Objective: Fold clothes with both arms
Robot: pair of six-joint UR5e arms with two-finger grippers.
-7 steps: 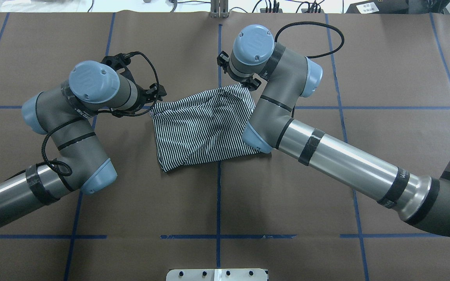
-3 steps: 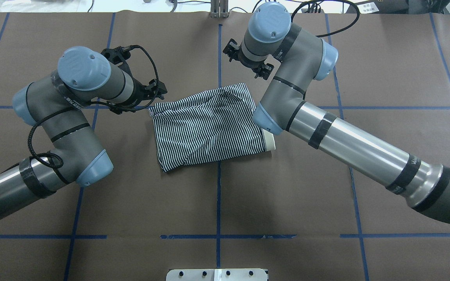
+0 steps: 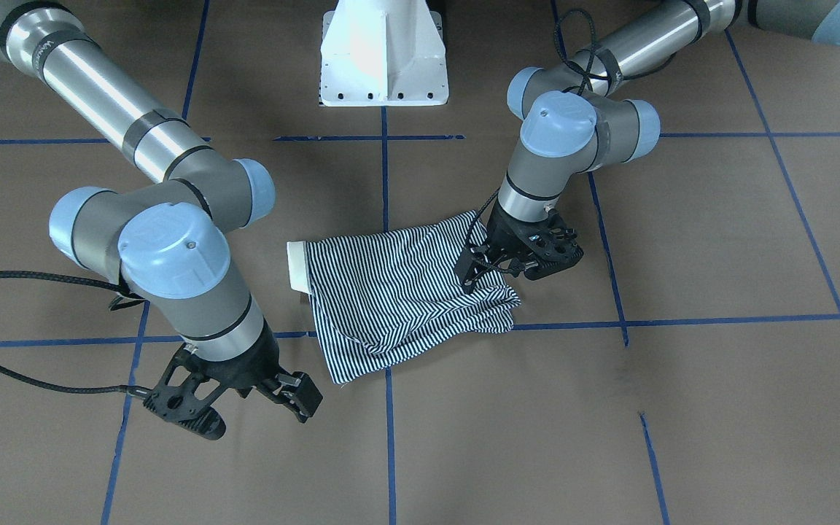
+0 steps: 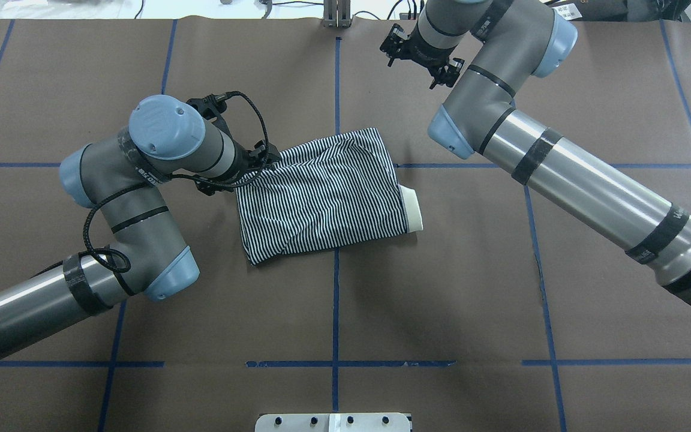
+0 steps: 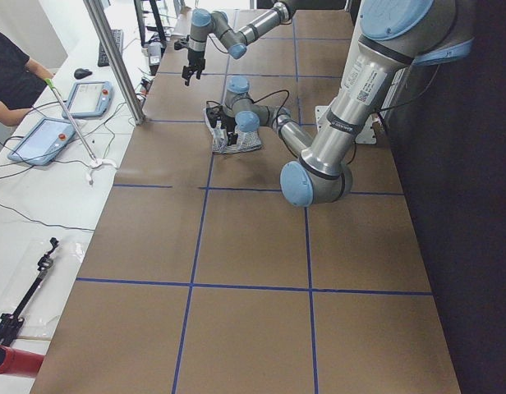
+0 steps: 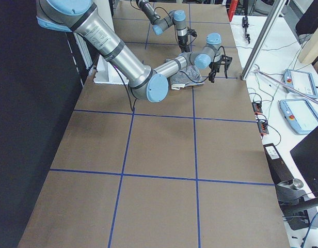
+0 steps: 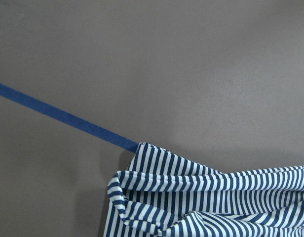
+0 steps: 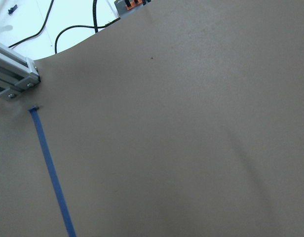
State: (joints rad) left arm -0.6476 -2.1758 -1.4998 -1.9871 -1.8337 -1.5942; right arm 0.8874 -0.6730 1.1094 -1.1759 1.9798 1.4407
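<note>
"Where do you have room?"

"Your table (image 4: 441, 312) lies bare toward the near edge and both ends. The polo shirt (image 4: 321, 198) sits folded near the middle."

"And the hands?"

"The left gripper (image 3: 515, 264), jaws spread, is at the shirt's far left corner. The right gripper (image 4: 420, 60), spread wide, hangs by the far edge, well apart. The cream collar (image 4: 412, 208) pokes out on the right."

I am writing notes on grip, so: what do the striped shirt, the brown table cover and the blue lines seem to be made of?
Striped shirt: probably soft, matte knit cloth; it bunches into loose folds.
Table cover: seemingly brown paper, matte and faintly creased.
Blue lines: likely adhesive tape, thin and flat, laid in separate strips.
</note>
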